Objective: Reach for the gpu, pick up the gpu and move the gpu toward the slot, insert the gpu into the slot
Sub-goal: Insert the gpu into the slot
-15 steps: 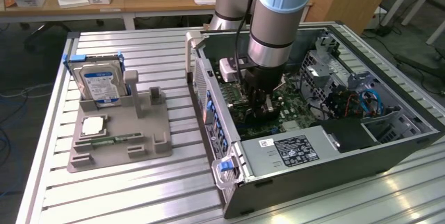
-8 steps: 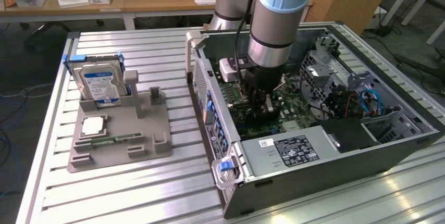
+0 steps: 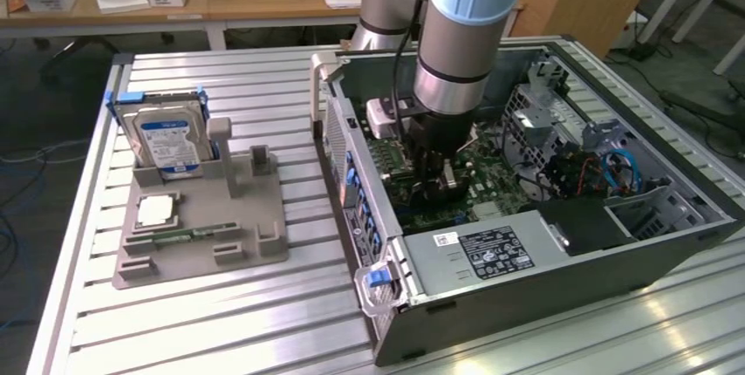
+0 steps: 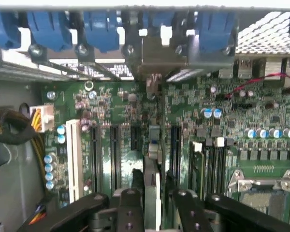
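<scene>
My gripper [image 4: 153,212] is down inside the open computer case [image 3: 547,262], just above the green motherboard [image 4: 111,104]. It is opening around the gpu [image 4: 152,186], a thin card seen edge-on between the black fingers [image 4: 130,210]. The card runs toward the case's rear wall, where its grey metal bracket [image 4: 159,53] stands among the blue slot latches [image 4: 101,29]. Long black expansion slots [image 4: 94,154] lie parallel on either side of the card. Whether its lower edge sits in a slot is hidden. In the exterior view the gripper [image 3: 434,179] is low over the board.
Outside the case, a grey fixture [image 3: 198,218] on the slatted table holds a silver hard drive [image 3: 169,135], a processor chip [image 3: 157,211] and a small green memory stick [image 3: 181,237]. Inside are the power supply [image 3: 489,253], drive cage [image 3: 617,174], memory modules [image 4: 208,159] and processor socket [image 4: 261,193].
</scene>
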You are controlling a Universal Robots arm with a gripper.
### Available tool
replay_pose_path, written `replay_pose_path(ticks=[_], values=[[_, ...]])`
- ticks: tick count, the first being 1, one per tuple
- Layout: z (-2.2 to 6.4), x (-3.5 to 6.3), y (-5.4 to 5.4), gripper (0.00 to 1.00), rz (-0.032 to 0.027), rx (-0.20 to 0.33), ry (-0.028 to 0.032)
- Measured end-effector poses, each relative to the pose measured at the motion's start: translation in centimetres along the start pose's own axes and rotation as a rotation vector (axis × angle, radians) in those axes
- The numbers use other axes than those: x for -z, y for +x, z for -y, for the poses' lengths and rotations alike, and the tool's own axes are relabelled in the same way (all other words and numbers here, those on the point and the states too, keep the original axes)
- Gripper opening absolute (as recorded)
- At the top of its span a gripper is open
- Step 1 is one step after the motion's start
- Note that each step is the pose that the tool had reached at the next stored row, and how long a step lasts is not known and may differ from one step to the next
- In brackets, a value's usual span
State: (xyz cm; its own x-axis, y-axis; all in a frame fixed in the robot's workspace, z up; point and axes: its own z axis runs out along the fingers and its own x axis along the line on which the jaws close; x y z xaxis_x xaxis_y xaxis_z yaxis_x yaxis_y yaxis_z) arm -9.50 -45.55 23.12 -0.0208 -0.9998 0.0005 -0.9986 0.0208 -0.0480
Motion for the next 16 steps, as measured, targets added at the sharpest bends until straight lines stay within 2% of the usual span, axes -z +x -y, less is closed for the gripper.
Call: replay_pose_path(ticks=[1,2,5,13,14,15,16], values=[[0.01,0.07,0.0,0.33,-0.0016,0.000,-0.0004],[0.01,0.08,0.0,0.39,-0.0017,0.000,-0.0005],[0.05,0.61,0.0,0.39,-0.0020,0.001,-0.0006],[0.20,3.72,0.0,0.39,-0.0020,0.001,0.0010],[0.19,3.74,0.0,0.38,-0.0021,0.001,0.0018],[0.19,3.74,0.0,0.32,-0.0021,0.001,0.0019],[0.19,3.74,0.0,0.32,-0.0020,0.001,0.0019]])
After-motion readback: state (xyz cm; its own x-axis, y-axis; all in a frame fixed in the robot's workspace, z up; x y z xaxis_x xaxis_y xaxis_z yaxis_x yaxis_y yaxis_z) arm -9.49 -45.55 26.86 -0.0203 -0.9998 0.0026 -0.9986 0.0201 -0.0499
